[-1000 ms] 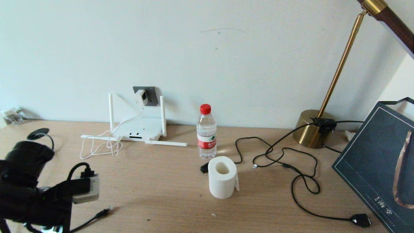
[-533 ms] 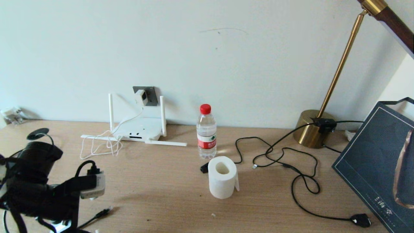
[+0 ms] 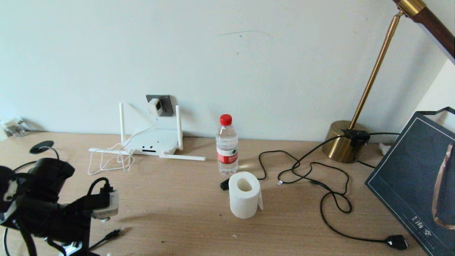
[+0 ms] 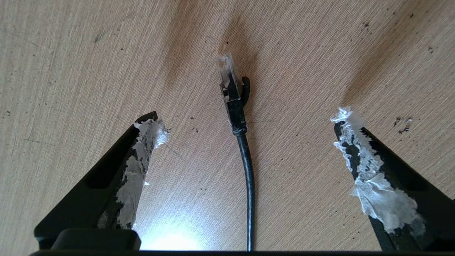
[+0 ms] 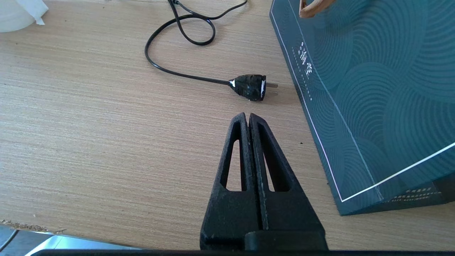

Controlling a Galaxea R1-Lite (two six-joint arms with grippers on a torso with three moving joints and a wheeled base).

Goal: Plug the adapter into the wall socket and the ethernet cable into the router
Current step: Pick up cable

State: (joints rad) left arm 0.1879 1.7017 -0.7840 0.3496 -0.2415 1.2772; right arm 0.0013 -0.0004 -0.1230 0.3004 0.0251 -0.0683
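My left claw (image 4: 249, 121) hangs over the surface (image 3: 185, 206) near its front left corner, fingers (image 4: 142, 149) spread wide. The ethernet cable (image 4: 234, 106) lies flat on the wood between them, untouched, its clear-tipped plug pointing away from the wrist. In the head view that plug (image 3: 113, 233) rests just beside my left arm.

The adapter (image 3: 155, 106) sits in the wall socket (image 3: 160, 105) above the back edge, its thin white cord (image 3: 113, 158) dropping to a loose coil beside the router (image 3: 153, 144), which lies against the wall at the back left.

My right claw (image 5: 249, 119) is parked at the front right with fingers pressed together, near a black lamp plug (image 5: 249, 87) and a dark teal bag (image 5: 373, 89).
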